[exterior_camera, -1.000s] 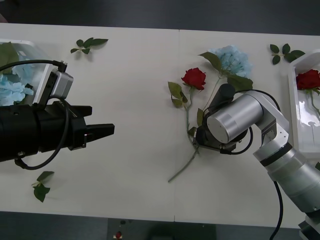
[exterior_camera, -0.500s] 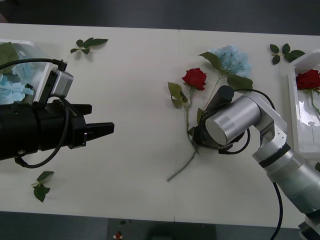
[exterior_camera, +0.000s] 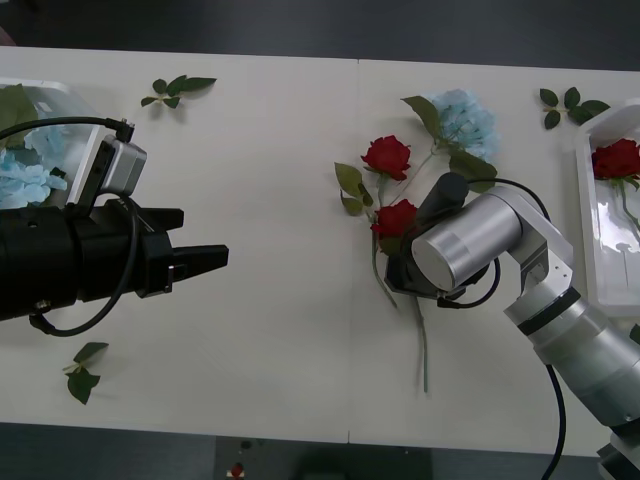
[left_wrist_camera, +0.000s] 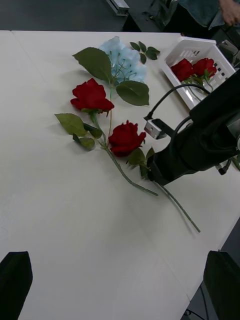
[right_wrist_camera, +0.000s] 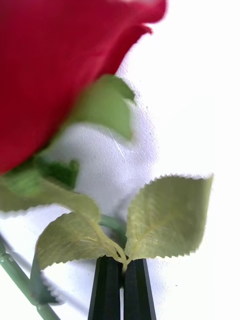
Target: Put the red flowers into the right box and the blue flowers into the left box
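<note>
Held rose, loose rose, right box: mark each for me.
Held rose [left_wrist_camera: 125,138], left wrist view, on its bloom.
Loose rose [exterior_camera: 387,156], front view, on its bloom.
Right box [left_wrist_camera: 187,49], left wrist view, on its far rim.

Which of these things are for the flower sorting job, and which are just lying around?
For the job: small red artificial rose pinched in the right claw; second red rose lying free; fluffy light-blue artificial hydrangea; plain white plastic tray, right; white plastic tray, left, holding blue hydrangeas; left claw, open.
Just lying about: three loose green leaf sprigs.
</note>
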`<control>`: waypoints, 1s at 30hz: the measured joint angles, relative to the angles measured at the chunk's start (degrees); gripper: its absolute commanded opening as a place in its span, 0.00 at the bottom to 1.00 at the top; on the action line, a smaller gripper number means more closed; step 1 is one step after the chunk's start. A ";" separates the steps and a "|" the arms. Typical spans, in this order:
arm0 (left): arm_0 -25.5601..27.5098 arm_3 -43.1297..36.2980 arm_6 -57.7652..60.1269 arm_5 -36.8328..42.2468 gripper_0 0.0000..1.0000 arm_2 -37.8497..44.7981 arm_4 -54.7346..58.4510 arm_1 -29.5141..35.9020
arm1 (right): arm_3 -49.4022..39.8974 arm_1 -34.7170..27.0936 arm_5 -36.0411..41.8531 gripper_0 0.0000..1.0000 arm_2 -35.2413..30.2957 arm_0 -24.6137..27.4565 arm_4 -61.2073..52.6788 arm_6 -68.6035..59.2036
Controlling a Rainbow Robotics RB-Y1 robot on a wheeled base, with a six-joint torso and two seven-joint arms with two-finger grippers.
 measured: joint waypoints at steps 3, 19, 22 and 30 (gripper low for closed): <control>0.00 0.00 0.00 0.00 1.00 0.00 0.00 0.00 | 0.00 0.00 0.94 0.00 0.00 -0.70 0.00 0.00; 0.00 0.01 0.00 0.00 1.00 0.00 0.00 0.00 | -16.78 -11.24 12.57 0.00 -9.20 -2.53 -7.68 0.00; -0.01 0.02 0.00 0.00 1.00 0.00 0.00 0.00 | -18.42 -14.09 13.29 0.00 -14.50 -2.53 -11.97 0.00; -0.01 0.03 0.00 -0.01 1.00 0.00 0.00 0.00 | -18.57 -20.39 14.52 0.00 -27.68 -2.34 -14.98 0.08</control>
